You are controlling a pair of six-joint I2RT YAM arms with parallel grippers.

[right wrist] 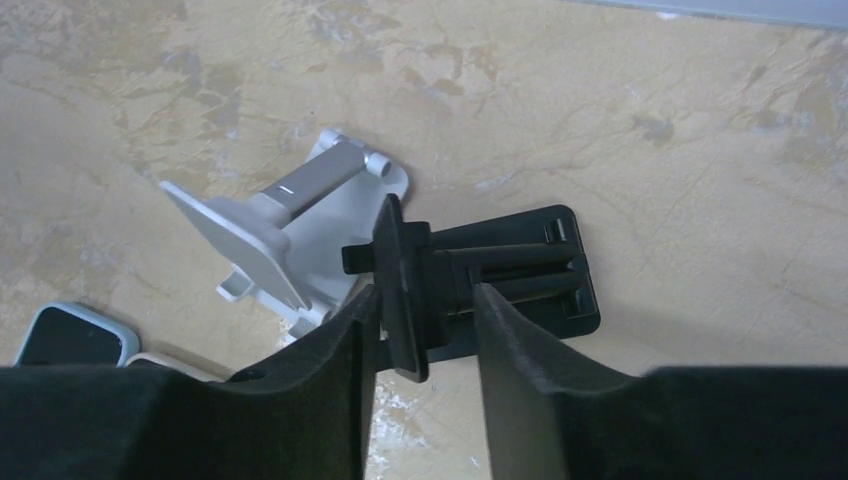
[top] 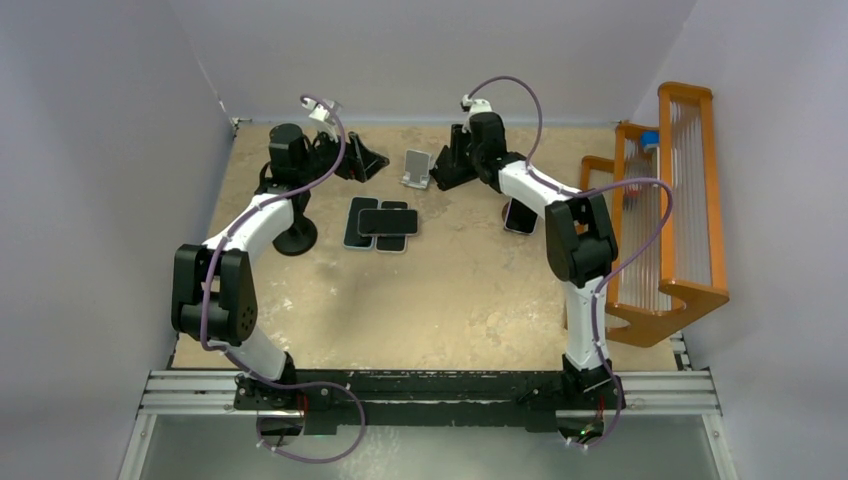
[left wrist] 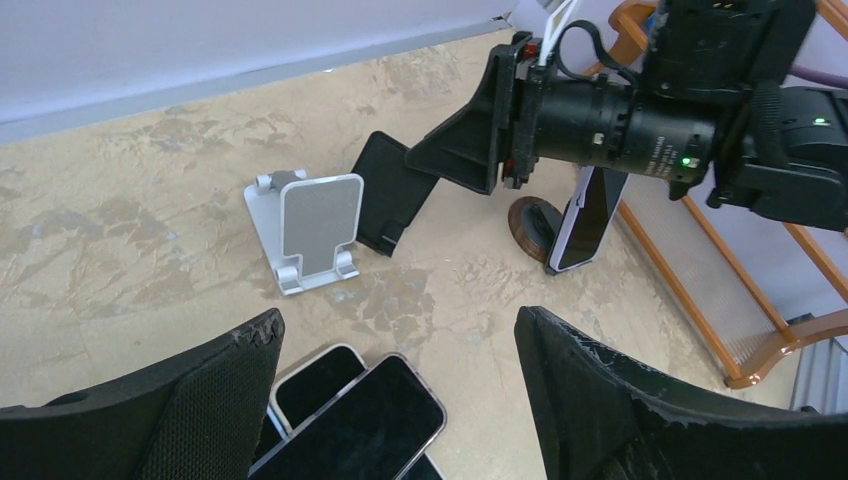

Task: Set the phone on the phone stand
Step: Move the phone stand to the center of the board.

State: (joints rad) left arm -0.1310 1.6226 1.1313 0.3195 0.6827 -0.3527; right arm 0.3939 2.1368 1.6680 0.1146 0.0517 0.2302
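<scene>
The right fingers (right wrist: 300, 410) are closing around the upright plate of a black stand (right wrist: 520, 265). One sits on each side of it, with a gap still showing by the right-hand one in the right wrist view. The stand's flat foot lies on the bench (top: 470, 290), just beside the silver stand (left wrist: 315, 225).

The left fingers (left wrist: 170, 410) are spread wide and grip nothing. They hang above the pile of phones (top: 381, 224), whose top phone (left wrist: 360, 425) lies face up and askew across the others (dark screens, pale edges), near the silver stand. A further phone (left wrist: 588, 215) leans upright at a round brown base (left wrist: 530, 222) by the right arm. It cannot be told whether that is a stand with its phone already set on it.

Judged from this, the task is at an early stage. The silver stand's cradle is bare, the black stand carries nothing, and neither arm grasps a phone from the pile. The step in hand seems to be setting up the black stand. Left to do: lift a phone off the pile, carry it across, and rest it against a stand's back with its lower edge on the lip.
</scene>
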